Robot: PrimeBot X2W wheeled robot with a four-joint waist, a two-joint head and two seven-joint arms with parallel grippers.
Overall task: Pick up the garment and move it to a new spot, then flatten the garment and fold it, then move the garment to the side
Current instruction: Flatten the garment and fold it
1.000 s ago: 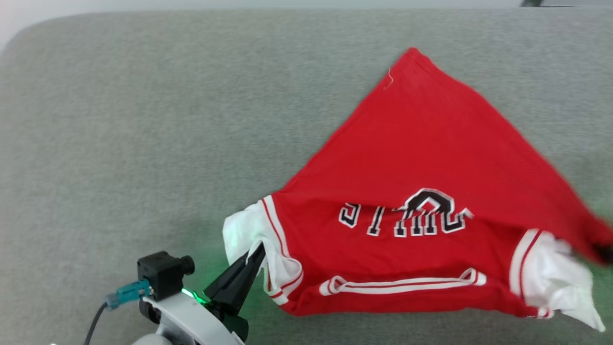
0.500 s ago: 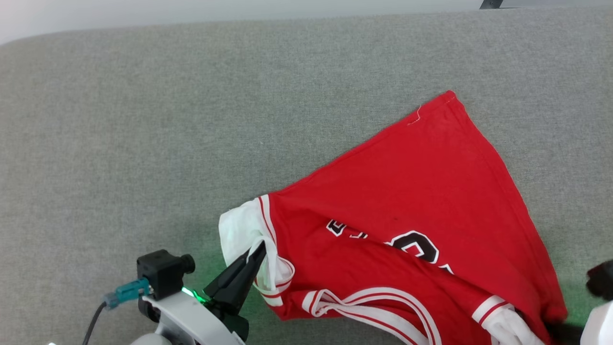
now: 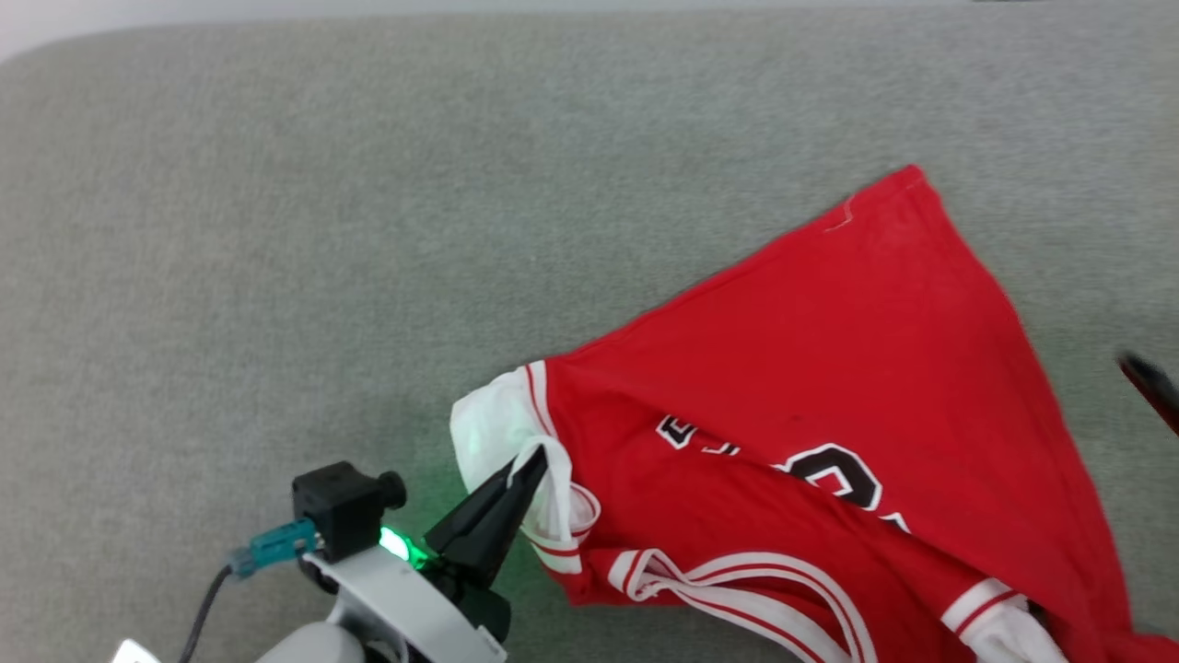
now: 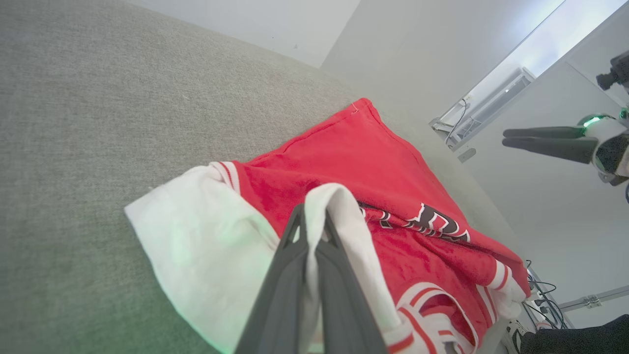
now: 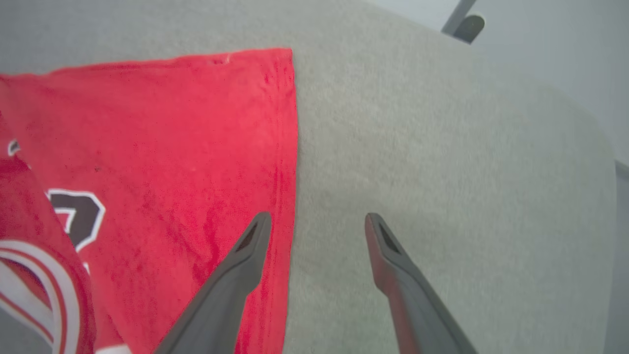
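Observation:
The garment [image 3: 829, 368], a red jersey with white sleeves, striped trim and black lettering, lies crumpled on the grey fabric surface [image 3: 322, 230], with one hem corner pointing to the far right. My left gripper [image 3: 536, 458] is at the lower left, shut on a fold of the white sleeve [image 3: 488, 428]; the left wrist view shows that fold of the garment [image 4: 354, 162] draped over the left gripper [image 4: 312, 221]. My right gripper [image 5: 318, 216] is open, hovering over the straight edge of the garment [image 5: 147, 147]. One of its fingers [image 3: 1151, 387] shows blurred at the right edge.
The grey surface [image 5: 442, 147] runs wide to the left and far side, with a rounded far-left corner. A pale wall and floor lie beyond it [image 4: 393, 49]. The right gripper [image 4: 540, 138] hangs in the air above the surface's right end.
My right gripper has let go of the garment's right side and pulled away open. The red body has dropped onto the surface. My left gripper still holds the sleeve; the camera has shifted slightly.

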